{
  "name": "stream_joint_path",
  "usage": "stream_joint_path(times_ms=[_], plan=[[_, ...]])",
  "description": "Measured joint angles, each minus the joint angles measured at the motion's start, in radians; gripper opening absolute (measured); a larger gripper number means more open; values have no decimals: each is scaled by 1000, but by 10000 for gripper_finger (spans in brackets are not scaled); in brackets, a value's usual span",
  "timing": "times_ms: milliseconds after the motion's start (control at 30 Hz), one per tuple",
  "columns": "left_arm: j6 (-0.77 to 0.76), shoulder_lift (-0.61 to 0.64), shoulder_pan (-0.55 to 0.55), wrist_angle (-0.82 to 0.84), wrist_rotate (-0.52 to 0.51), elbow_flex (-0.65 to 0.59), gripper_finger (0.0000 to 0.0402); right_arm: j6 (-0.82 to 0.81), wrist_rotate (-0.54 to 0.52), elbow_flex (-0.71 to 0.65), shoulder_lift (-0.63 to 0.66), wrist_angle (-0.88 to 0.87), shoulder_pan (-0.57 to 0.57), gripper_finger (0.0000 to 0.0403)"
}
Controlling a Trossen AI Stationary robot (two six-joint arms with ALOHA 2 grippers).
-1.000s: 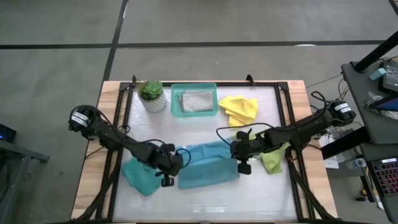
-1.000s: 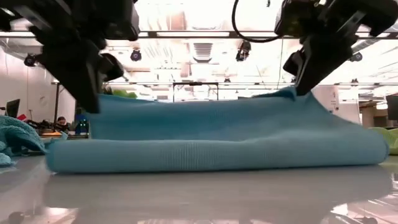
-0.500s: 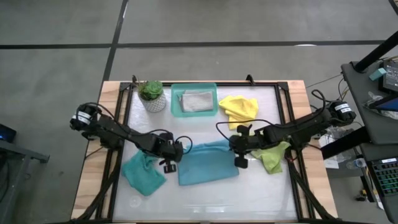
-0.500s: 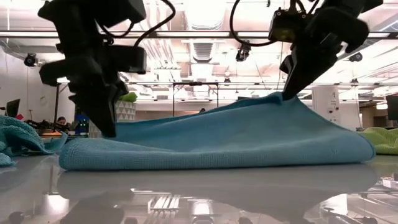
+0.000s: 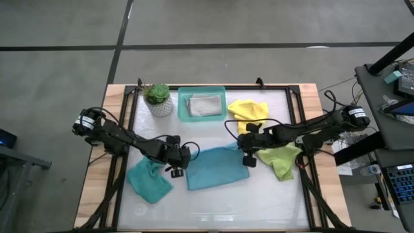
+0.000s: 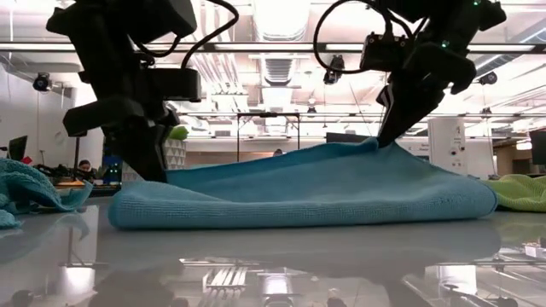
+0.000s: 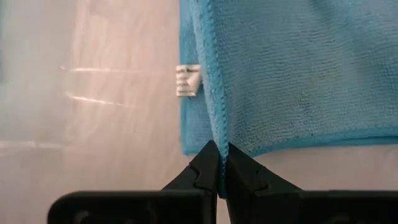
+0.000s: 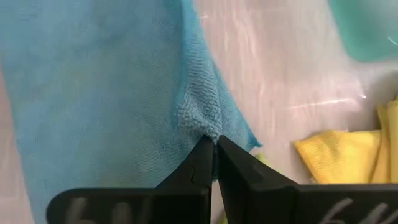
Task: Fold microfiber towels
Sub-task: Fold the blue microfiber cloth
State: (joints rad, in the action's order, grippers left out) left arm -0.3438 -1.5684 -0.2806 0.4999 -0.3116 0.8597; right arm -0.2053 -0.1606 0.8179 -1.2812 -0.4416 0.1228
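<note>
A teal-blue microfiber towel point(image 5: 217, 168) lies doubled over at the table's middle, its near fold point(image 6: 299, 213) on the table. My left gripper point(image 5: 176, 160) is shut on its left end and my right gripper point(image 5: 246, 153) is shut on its far right part. A second teal towel point(image 5: 149, 182) lies crumpled at the near left. A lime green towel point(image 5: 282, 162) lies at the right and a yellow one point(image 5: 250, 111) at the far right. A grey towel point(image 5: 204, 105) rests in the teal tray point(image 5: 183, 107). My left gripper pinches the hemmed edge point(image 7: 217, 134) of the towel's upper layer at its left end between its two fingers. The fingers slant steeply down, and the held edge sits low, close to the table. My right gripper pinches a bunched bit of the upper layer point(image 8: 205, 124) by the towel's right edge between its fingertips, slanting down from the right. That spot point(image 6: 375, 145) is raised into a peak, and the cloth slopes down from it to the table.
A small potted plant point(image 5: 157, 98) stands at the far left beside the tray. Black frame rails point(image 5: 123, 123) run along the table's left and right sides. Bare tabletop point(image 5: 220, 210) lies near the front edge.
Both grippers have gone toward the table's far edge, staying shut on the blue towel. The left one has also sunk and tipped steeper. The towel has been drawn away from the near edge, its left end lowered while its right part stays raised.
</note>
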Motion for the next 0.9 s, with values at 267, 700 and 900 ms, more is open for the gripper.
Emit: stream_joint_path(times_ms=[267,700,900], plan=[[11,0,6,-3,-35,0,0,8,0,-7,0,13,-22,9],[38,0,30,-4,-58,0,24,15,-4,-11,0,11,-86,77],[119,6,32,11,-153,10,81,35,-1,-11,0,11,-87,109]])
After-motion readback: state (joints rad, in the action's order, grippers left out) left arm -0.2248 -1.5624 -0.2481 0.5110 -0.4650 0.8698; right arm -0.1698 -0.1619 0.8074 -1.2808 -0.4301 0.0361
